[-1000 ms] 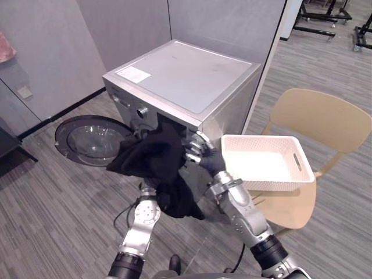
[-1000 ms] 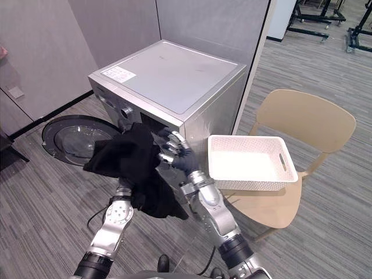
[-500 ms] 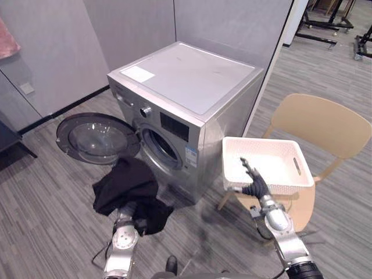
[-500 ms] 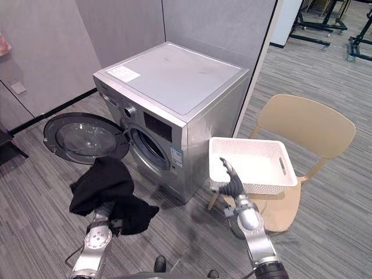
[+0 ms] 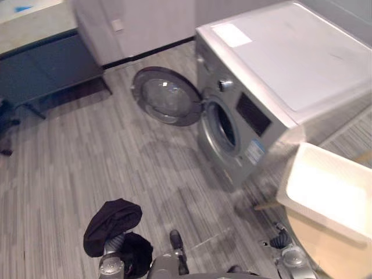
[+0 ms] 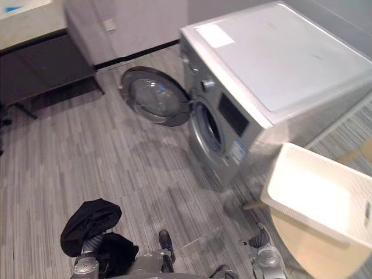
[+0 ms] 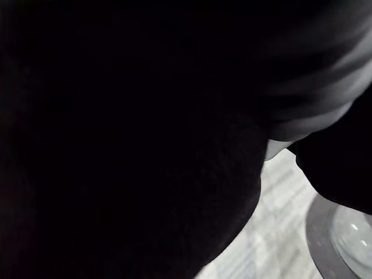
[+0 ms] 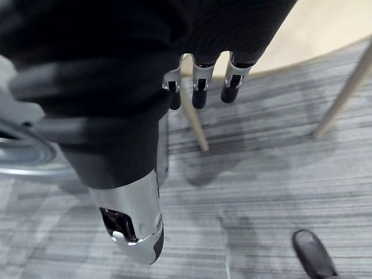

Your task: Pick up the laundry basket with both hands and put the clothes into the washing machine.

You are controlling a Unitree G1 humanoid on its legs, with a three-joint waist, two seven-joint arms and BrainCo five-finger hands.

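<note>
The black clothes (image 5: pixel 110 221) are bunched over the end of the robot's left arm, low above the grey plank floor (image 5: pixel 87 157) and well apart from the washing machine (image 5: pixel 290 64). In the left wrist view the dark cloth (image 7: pixel 116 139) is draped right over the camera. The left robot hand is buried beneath it, so whether it is open or closed cannot be told. The white laundry basket (image 5: pixel 331 195) is set on the seat of a tan chair (image 5: pixel 325 250), just beside the front corner of the washing machine, and nothing is seen lying in it. Neither robot hand is on the basket. The right robot hand (image 8: pixel 199 87) is held low beside the chair with its fingers straight and nothing gripped. Two slim chair legs are seen past the fingertips. The washing machine's round door (image 5: pixel 165 96) is swung fully open, away from the chair, and the drum opening (image 5: pixel 224 125) is left uncovered. A dark piece of furniture (image 5: pixel 40 64) with a lighter top is placed by the wall, beyond the open door.
</note>
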